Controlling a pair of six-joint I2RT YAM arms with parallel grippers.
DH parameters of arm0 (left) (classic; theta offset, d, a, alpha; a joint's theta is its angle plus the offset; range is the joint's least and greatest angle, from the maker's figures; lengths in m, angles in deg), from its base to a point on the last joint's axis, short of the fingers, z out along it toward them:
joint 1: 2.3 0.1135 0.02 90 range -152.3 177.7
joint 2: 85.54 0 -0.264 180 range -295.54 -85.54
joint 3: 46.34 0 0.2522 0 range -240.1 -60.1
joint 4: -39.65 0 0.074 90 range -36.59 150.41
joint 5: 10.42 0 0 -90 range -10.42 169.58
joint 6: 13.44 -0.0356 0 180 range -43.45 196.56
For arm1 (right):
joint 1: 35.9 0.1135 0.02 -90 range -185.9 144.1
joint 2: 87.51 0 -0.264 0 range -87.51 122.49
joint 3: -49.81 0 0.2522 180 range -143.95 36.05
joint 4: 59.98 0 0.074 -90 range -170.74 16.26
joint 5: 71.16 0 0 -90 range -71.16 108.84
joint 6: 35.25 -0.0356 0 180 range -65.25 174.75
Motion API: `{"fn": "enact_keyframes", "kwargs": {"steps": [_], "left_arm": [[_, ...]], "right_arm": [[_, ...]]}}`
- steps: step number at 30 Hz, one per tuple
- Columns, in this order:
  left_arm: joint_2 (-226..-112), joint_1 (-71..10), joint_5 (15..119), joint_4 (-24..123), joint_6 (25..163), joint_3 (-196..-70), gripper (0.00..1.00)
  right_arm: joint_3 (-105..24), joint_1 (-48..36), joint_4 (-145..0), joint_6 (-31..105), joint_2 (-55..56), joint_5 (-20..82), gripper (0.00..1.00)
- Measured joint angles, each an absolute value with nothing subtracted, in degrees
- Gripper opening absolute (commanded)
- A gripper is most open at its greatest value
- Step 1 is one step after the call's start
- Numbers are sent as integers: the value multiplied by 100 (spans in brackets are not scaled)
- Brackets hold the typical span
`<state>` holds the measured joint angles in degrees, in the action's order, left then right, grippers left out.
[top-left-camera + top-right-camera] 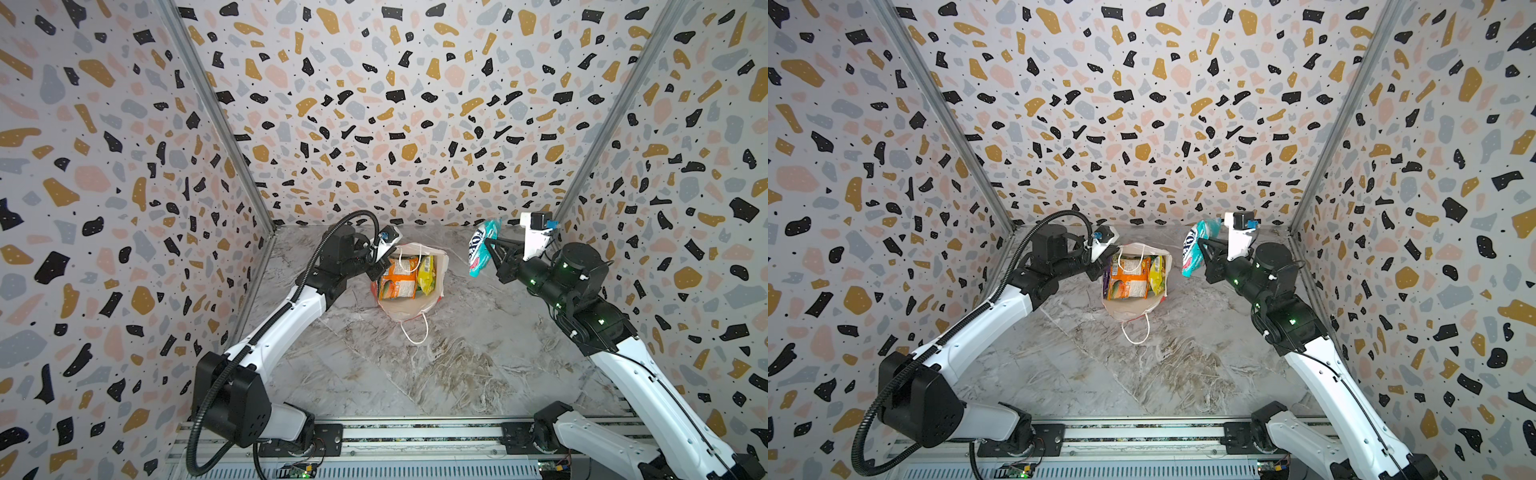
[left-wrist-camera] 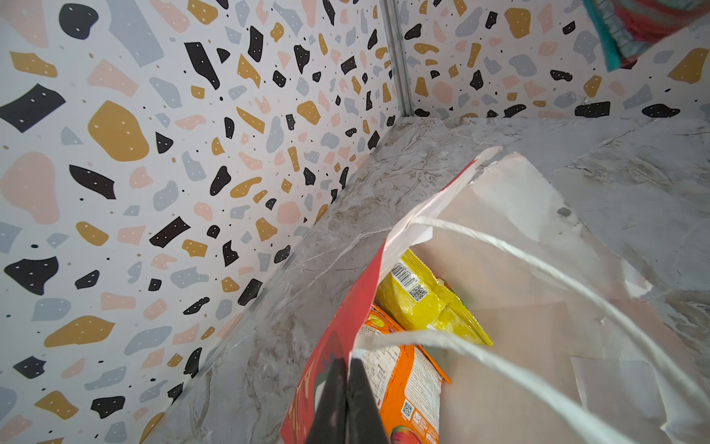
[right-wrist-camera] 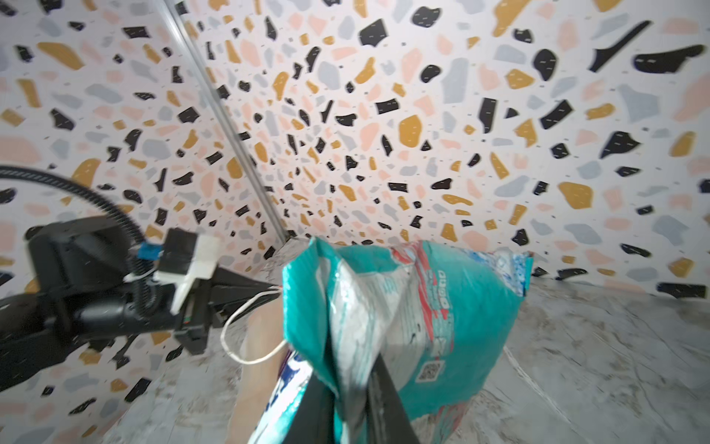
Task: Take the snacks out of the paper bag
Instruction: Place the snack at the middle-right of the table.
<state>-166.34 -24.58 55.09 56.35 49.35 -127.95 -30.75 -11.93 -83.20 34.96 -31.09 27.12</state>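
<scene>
Aloft, my right pincer (image 1: pixel 491 248) clamps the teal FOX'S packet (image 1: pixel 478 259); my left pincer (image 2: pixel 347 371) pinches the rim of the red paper bag (image 2: pixel 345 307)

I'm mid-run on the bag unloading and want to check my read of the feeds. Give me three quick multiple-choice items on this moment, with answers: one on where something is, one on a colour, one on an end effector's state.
1. Where is the teal packet relative to the paper bag?
A) inside it
B) under it
C) in the air beside it

2. What colour is the packet next to the yellow packet in the bag?
A) orange
B) black
C) pink

3. The left end effector is:
A) wide open, touching nothing
B) shut on the bag's rim
C) shut on the yellow packet

Answers:
1 C: the right end effector pinches it clear of the bag in both top views.
2 A: the orange packet lies against the yellow one.
3 B: the left wrist view shows its jaws closed on the red wall's edge.
</scene>
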Motion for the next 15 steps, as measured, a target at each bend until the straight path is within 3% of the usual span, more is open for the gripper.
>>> {"fn": "enact_keyframes", "kwargs": {"steps": [6, 15], "left_arm": [[-16590, -2458, 5498, 5584, 4968, -12701, 0], [-16496, -2458, 5426, 5536, 5088, -12605, 0]], "right_arm": [[-2507, -1840, -8333, 3152, -2576, 2428, 0], [-1947, -1950, -8407, 3056, -1310, 1886, 0]]}}
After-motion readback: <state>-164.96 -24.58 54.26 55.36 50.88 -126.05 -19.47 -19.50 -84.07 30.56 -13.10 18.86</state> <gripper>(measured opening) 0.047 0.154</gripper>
